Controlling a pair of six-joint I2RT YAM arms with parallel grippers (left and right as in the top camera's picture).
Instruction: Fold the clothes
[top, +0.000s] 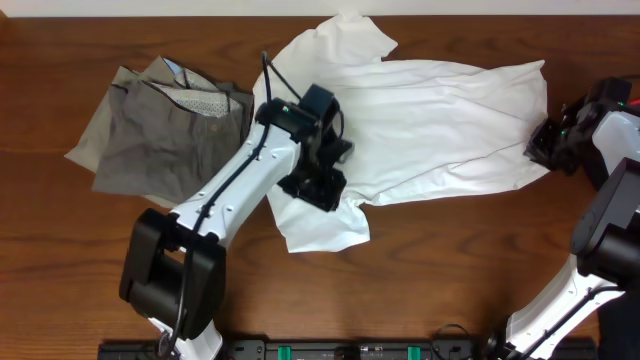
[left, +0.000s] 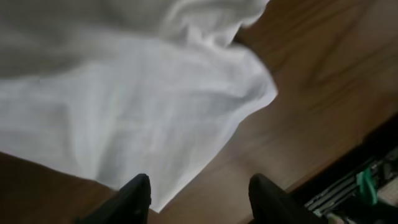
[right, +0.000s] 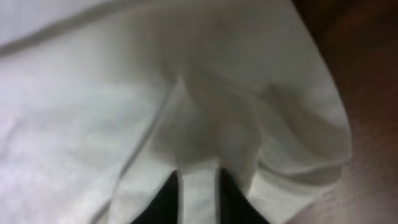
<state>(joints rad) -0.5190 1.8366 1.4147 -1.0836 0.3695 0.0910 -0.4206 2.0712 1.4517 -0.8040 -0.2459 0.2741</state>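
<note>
Step in hand: taking hold of the large plain white short-sleeved cotton T-shirt (top: 440, 120) for a first fold; it lies spread but rumpled across the middle and right of the dark brown wooden table (top: 450, 260), not yet folded.

Right gripper (right: 199, 196) sits at the shirt's right-hand edge, jaws narrow, opening over the white cloth, not gripping it.

Left gripper (left: 199, 190) hangs over the near sleeve, jaws moderately apart, holding nothing; the sleeve's corner lies just ahead of the fingertips, bare wood beneath.

Next move probably calls for the left jaws to drop onto that sleeve edge and both grippers to close, so both arms can lift together.

Cloth is thin, soft, matte, and creases easily.

Crumpled grey-khaki woven trousers (top: 150, 140) with patterned lining lie at the left, touching the shirt's edge.
</note>
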